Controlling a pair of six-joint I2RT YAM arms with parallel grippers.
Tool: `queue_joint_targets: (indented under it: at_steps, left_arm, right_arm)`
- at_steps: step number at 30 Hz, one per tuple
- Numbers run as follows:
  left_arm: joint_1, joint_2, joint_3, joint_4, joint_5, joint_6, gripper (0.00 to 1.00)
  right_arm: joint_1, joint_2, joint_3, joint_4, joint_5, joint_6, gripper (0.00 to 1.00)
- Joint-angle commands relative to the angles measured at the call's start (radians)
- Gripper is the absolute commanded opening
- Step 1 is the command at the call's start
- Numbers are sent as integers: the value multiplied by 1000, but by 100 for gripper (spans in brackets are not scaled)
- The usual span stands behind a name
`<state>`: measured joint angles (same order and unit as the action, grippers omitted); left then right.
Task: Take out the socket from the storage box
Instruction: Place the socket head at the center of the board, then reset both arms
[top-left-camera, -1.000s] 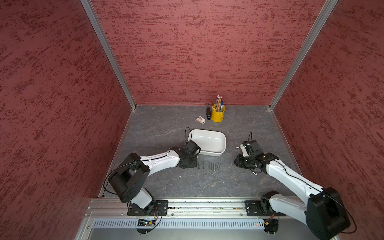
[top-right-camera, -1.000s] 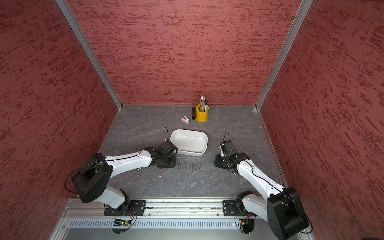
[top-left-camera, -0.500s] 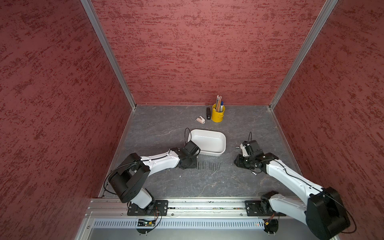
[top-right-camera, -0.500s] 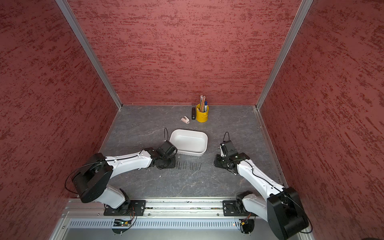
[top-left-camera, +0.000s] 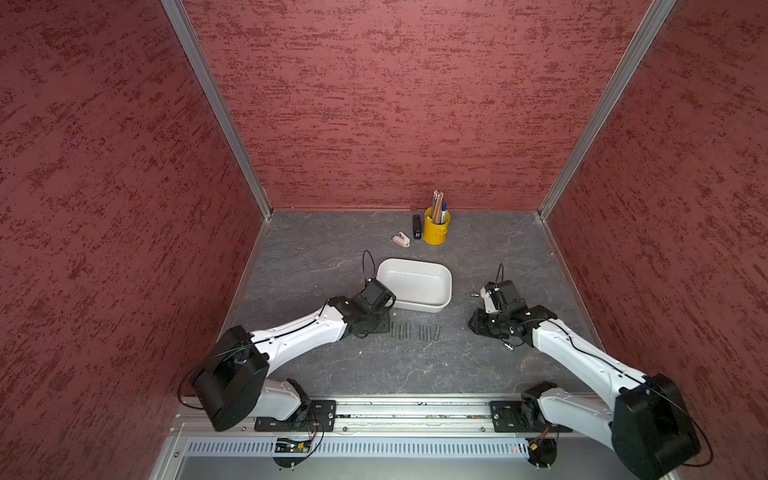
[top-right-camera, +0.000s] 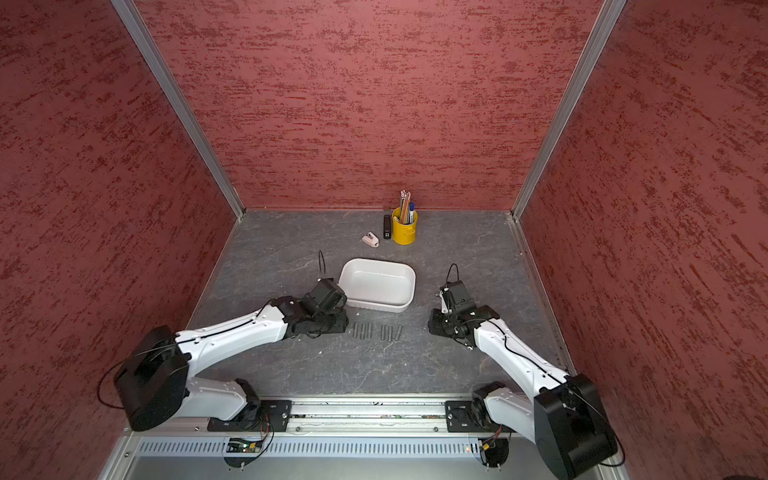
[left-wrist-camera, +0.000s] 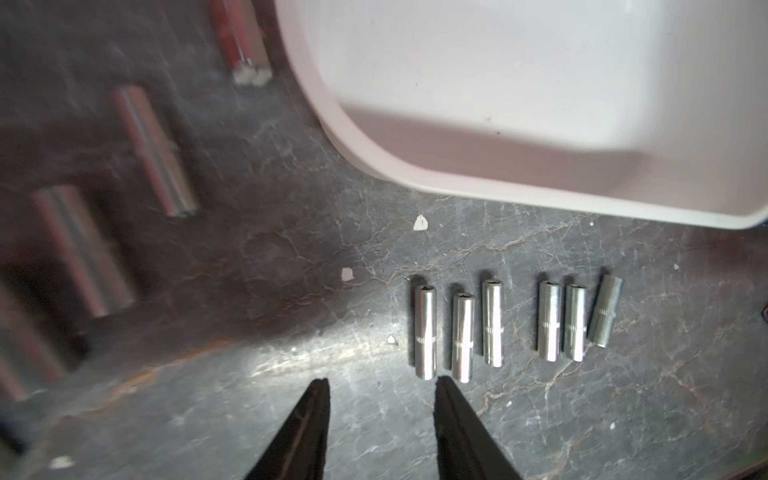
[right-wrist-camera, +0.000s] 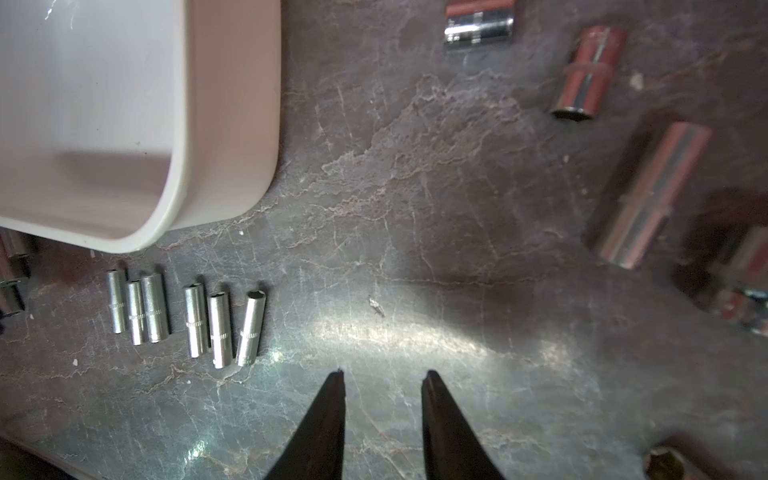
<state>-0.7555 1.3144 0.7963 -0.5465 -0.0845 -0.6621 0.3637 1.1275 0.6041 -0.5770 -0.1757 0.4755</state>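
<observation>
The white storage box (top-left-camera: 441, 306) sits mid-table in both top views (top-right-camera: 405, 307), and no socket shows inside it. Several small silver sockets (top-left-camera: 413, 332) lie in a row on the table just in front of the box. In the left wrist view my left gripper (left-wrist-camera: 382, 380) is open over bare table, its tip next to the nearest socket (left-wrist-camera: 426, 332) of the row, nothing between the jaws. My right gripper (right-wrist-camera: 384, 372) is open too, over bare table to the right of the row (right-wrist-camera: 195, 320), well apart from it.
Larger chrome sockets lie under the left arm (left-wrist-camera: 156, 149) and round the right arm (right-wrist-camera: 652, 195). A yellow pen cup (top-left-camera: 435, 232), a black stapler (top-left-camera: 417, 227) and a small pink object (top-left-camera: 401, 240) stand at the back. Red walls close three sides.
My left gripper's jaws have opened beside the row of sockets. The left arm has visibly shifted; the right has not.
</observation>
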Motion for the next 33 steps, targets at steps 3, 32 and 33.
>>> queue_joint_targets:
  at_steps: [3, 32, 33]
  left_arm:
    - [157, -261, -3, -113, -205, 84, 61]
    - [564, -384, -648, 1154, -333, 635, 100]
    - [572, -355, -645, 1190, -305, 660, 100]
  right_arm:
    - [-8, -27, 121, -17, 60, -36, 36]
    - [-87, 5, -347, 1236, 751, -458, 95]
    - [-89, 18, -345, 1245, 754, -463, 95]
